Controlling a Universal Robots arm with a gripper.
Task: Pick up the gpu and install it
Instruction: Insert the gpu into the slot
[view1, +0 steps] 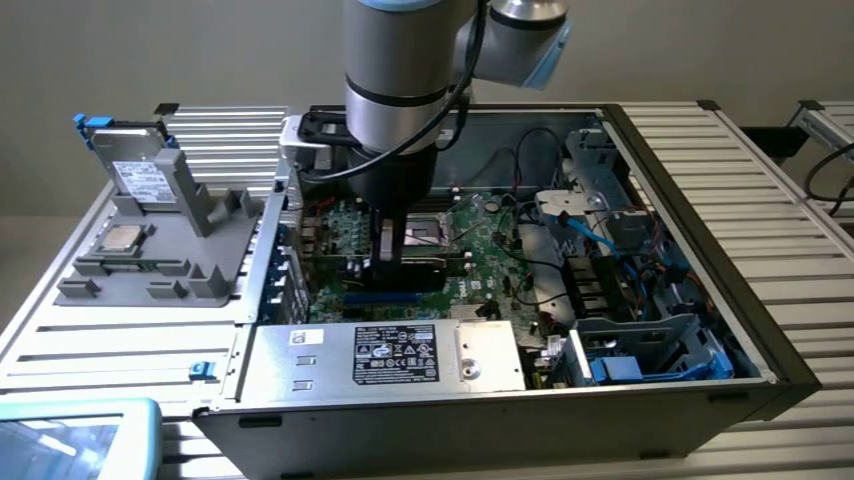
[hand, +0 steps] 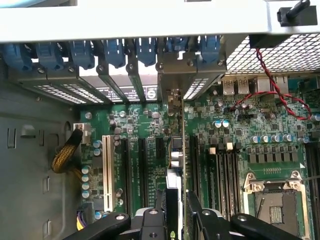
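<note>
The gpu (hand: 176, 155) stands on edge between my fingers, seen as a thin vertical card with its silver bracket (hand: 172, 100) toward the case's rear slot openings. It sits over or in a black expansion slot of the green motherboard (hand: 150, 130); I cannot tell how deep it is seated. My gripper (hand: 177, 210) is shut on the card's near end. In the exterior view the gripper (view1: 403, 255) is lowered into the open computer case (view1: 667, 130), with the black gpu (view1: 416, 268) low against the motherboard.
Blue slot latches (hand: 115, 50) line the case's rear wall. A white slot (hand: 106, 170) and the CPU socket (hand: 272, 200) flank the card. A silver power supply (view1: 387, 355) sits along the case's near edge, cables (view1: 587, 230) on the exterior view's right. A grey fixture (view1: 200, 215) holds a drive (view1: 140, 175).
</note>
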